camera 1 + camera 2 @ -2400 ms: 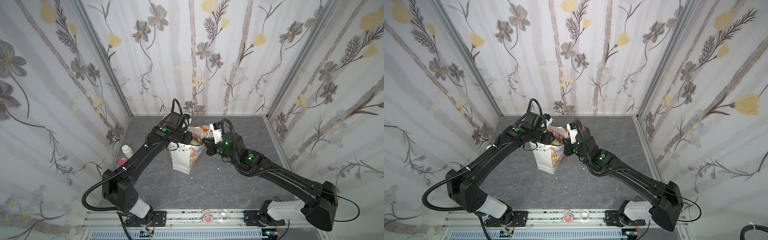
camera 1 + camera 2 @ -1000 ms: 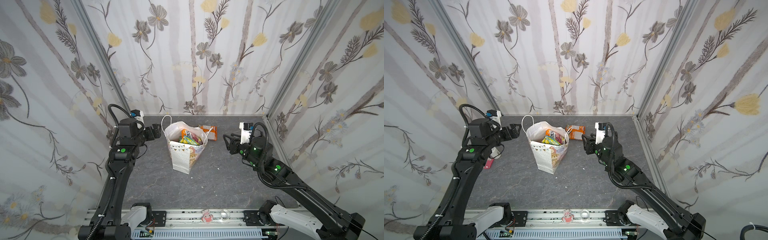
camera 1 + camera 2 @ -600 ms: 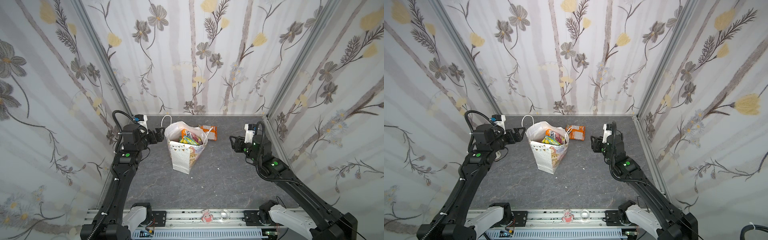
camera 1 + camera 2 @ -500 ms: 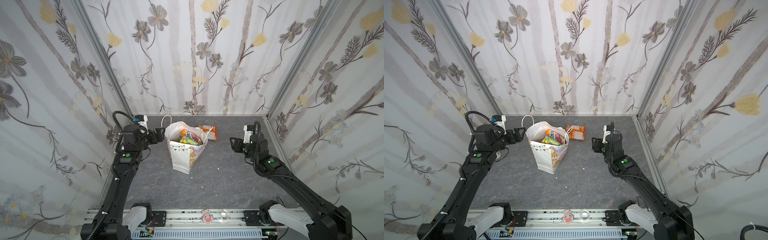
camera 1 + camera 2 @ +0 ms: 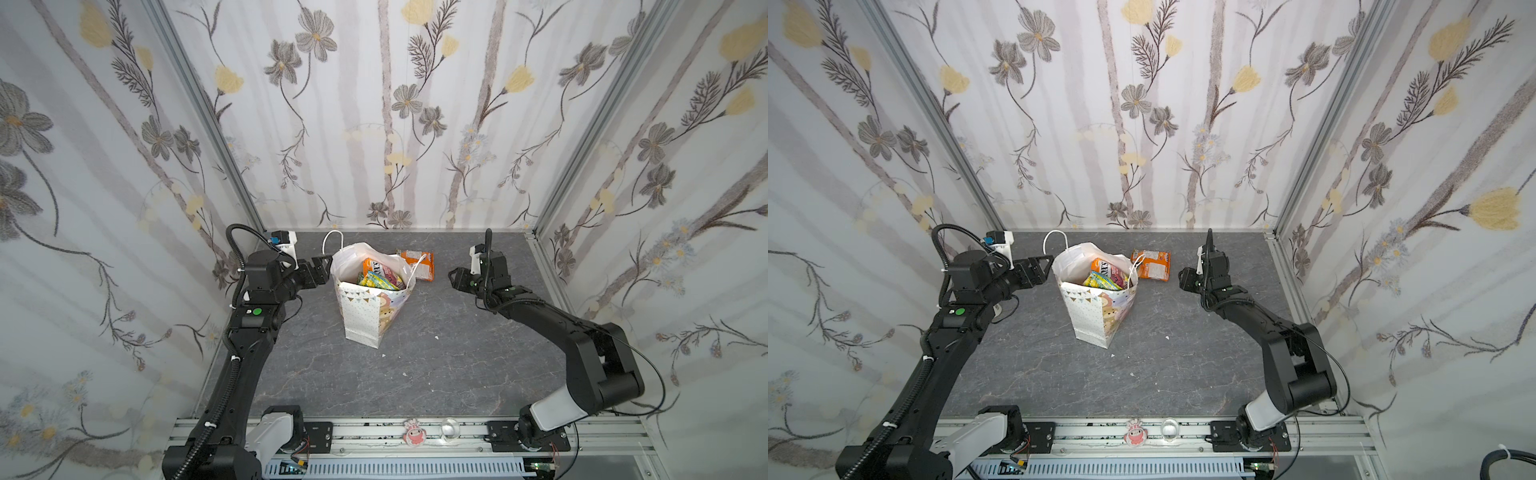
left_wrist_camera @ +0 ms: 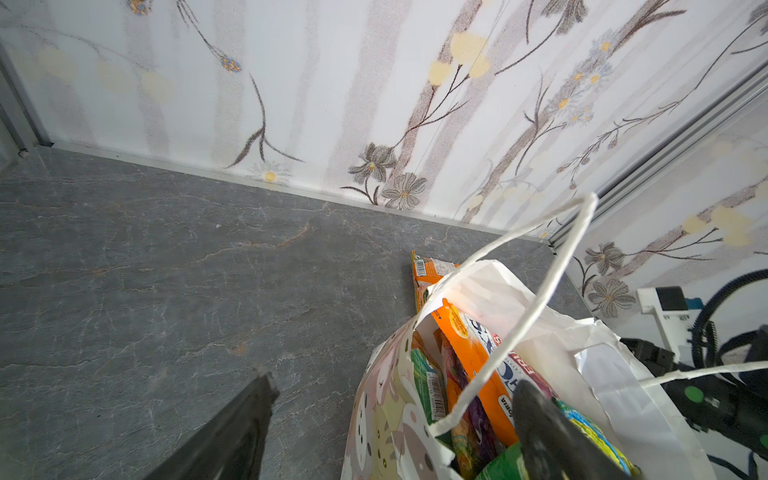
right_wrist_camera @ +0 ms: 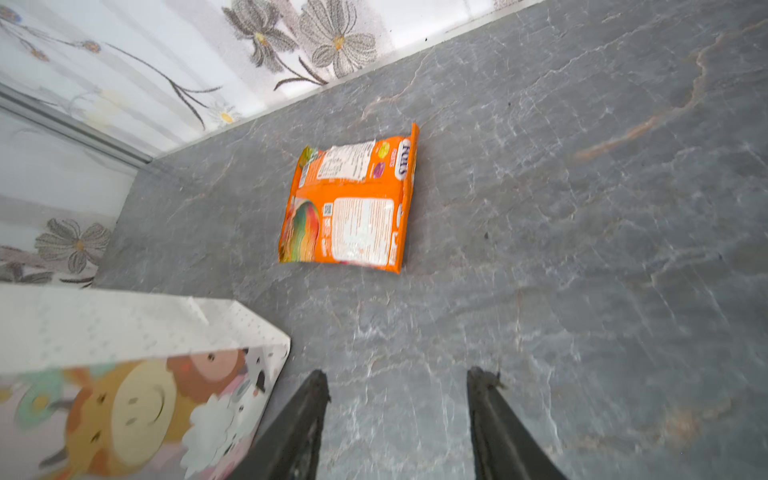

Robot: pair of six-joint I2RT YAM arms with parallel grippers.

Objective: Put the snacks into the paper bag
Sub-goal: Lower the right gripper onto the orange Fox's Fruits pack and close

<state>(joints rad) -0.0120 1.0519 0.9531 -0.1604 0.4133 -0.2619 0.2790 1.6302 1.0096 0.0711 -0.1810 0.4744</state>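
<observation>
The white paper bag (image 5: 365, 316) (image 5: 1092, 311) stands upright mid-table with several snacks (image 5: 380, 276) (image 5: 1106, 274) (image 6: 469, 353) showing in its open mouth. One orange snack packet (image 5: 419, 264) (image 5: 1152, 264) (image 7: 353, 203) lies flat on the table behind the bag. My left gripper (image 5: 325, 266) (image 5: 1040, 266) (image 6: 395, 386) is open at the bag's left rim, and in the left wrist view the bag's near wall sits between its fingers. My right gripper (image 5: 453, 276) (image 5: 1183, 276) (image 7: 398, 376) is open and empty, right of the bag and short of the orange packet.
Flowered walls close in the grey table (image 5: 415, 374) on three sides. The bag's cord handles (image 5: 332, 241) (image 6: 540, 291) stick up and out. A small pink figure (image 5: 413, 434) and a clear round piece (image 5: 449, 428) sit on the front rail.
Both grippers have left the bag's mouth, where they were earlier. Over the last second the left gripper has edged back toward the bag's left rim, and the right arm has folded back to the right.
</observation>
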